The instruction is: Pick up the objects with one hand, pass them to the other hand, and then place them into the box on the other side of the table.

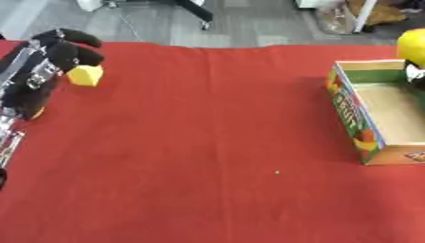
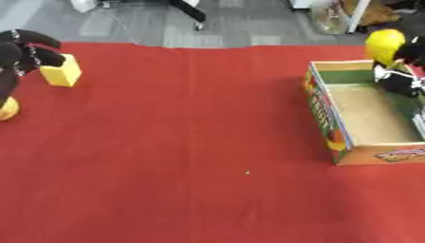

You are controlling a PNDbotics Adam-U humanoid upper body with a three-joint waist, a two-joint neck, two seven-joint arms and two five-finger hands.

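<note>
A yellow block (image 2: pixel 62 71) stands on the red cloth at the far left. My left hand (image 2: pixel 18 56) hovers just left of it, its black fingers relaxed and spread, the tips close to the block but holding nothing. A small orange-yellow round thing (image 2: pixel 6 109) lies half hidden below that hand. On the right stands an open cardboard box (image 2: pixel 319 111) with a printed fruit pattern and nothing visible inside. Above its far right corner my right hand (image 2: pixel 401 75) is curled on a yellow object (image 2: pixel 383 45).
Red cloth (image 1: pixel 207 156) covers the whole table, with a wide bare stretch between the two hands. Beyond the far edge lie grey floor, a chair base (image 1: pixel 199 16) and a bag (image 1: pixel 336 19).
</note>
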